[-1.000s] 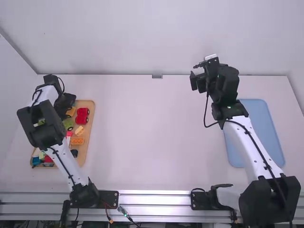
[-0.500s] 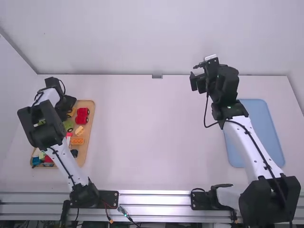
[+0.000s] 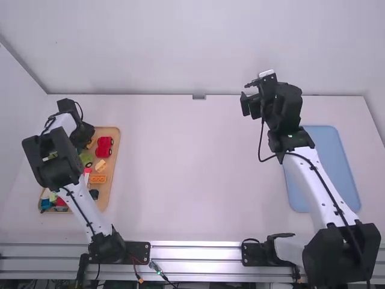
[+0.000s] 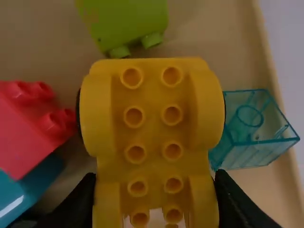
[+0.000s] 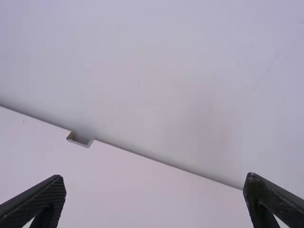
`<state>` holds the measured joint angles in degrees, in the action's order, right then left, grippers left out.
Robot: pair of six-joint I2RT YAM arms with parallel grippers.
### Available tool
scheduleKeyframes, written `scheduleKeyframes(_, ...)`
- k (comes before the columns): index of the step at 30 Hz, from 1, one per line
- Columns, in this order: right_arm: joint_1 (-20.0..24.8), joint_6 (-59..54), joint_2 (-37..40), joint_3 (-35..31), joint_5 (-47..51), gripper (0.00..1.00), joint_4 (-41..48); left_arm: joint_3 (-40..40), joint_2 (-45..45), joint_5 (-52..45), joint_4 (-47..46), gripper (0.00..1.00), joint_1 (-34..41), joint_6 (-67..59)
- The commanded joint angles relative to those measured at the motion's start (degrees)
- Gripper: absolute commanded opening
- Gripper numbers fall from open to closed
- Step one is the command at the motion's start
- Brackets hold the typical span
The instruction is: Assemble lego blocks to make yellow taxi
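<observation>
Near edge: metal rail with both arm bases. Blue tray on the right of the surface, partly under the right arm. Wooden tray on the left. Its near end has blue and red blocks; farther in, an orange brick, then a red car with black wheels.

Left hand is at the tray's far end, fingers closed onto the sides of a yellow car base, its two rows of circles facing the wrist camera. Beneath and around it in that view: green block, pinkish-red block, clear teal block.

Right hand is up by the far edge, fingers spread wide, empty. Wall behind.
</observation>
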<state>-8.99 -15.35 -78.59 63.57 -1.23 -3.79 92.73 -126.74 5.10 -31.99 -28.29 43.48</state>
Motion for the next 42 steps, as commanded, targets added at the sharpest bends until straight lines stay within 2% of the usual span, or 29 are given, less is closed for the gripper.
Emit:
scheduleKeyframes(1, 0.02, 0.5, -0.24, 2.29, -0.2, 0.99, -0.07, 1.49, -0.39, -1.25, -2.93, 0.3, -0.15, -0.94)
scheduleKeyframes(5, -0.13, 0.5, -0.24, 2.29, -0.17, 0.99, -0.02, 4.24, 1.27, -1.25, -6.6, 0.25, 0.52, -1.88)
scheduleKeyframes(6, -0.11, 0.5, -0.24, 2.29, -0.22, 0.99, 0.0, 4.63, 1.75, -1.22, -7.04, 0.21, 0.68, -2.27)
scheduleKeyframes(12, 0.04, 0.5, -0.24, 2.29, -0.22, 0.99, 0.66, 5.09, 8.17, -1.31, -9.51, 0.19, 4.76, -9.14)
scheduleKeyframes(13, 0.04, 0.48, -0.24, 2.29, -0.22, 0.99, 0.85, 5.09, 9.27, -1.36, -9.97, 0.11, 5.95, -10.91)
scheduleKeyframes(14, 0.04, 0.48, -0.24, 2.29, -0.17, 0.99, 1.05, 5.07, 9.92, -1.46, -10.23, 0.11, 6.86, -12.31)
scheduleKeyframes(15, 0.04, 0.5, -0.24, 2.29, -0.2, 0.99, 1.29, 5.07, 10.95, -1.62, -10.49, 0.02, 8.57, -14.91)
scheduleKeyframes(17, 0.04, 0.5, -0.24, 2.29, -0.2, 0.99, 1.53, 5.09, 12.17, -1.64, -10.86, 0.02, 11.39, -18.14)
scheduleKeyframes(24, 0.04, 0.52, -0.24, 2.29, -0.17, 0.99, 1.64, 3.63, 13.73, -1.42, -9.53, 0.02, 31.43, -38.84)
scheduleKeyframes(29, 0.04, 0.5, -0.24, 2.29, -0.2, 0.99, 1.7, -1.6, 14.6, -1.22, -5.07, 0.02, 42.91, -48.04)
scheduleKeyframes(31, -0.02, 0.52, -0.24, 2.29, -0.15, 0.99, 1.7, -5.22, 15.32, -1.77, -4.7, 0.02, 48.65, -59.23)
scheduleKeyframes(35, 0.09, 0.5, -0.17, 2.29, -0.17, 0.99, 1.64, -8.79, 15.32, -1.64, -6.75, 0.02, 54.03, -72.08)
scheduleKeyframes(38, 0.09, 0.5, -0.17, 2.29, -0.2, 0.99, 1.66, -12.7, 15.32, -7.93, -9.94, 0.01, 57.75, -89.33)
scheduleKeyframes(42, -0.04, 0.5, -0.17, 2.29, -0.2, 0.99, 1.66, -16.37, 15.32, -13.44, -8.31, 0.02, 58.73, -100.06)
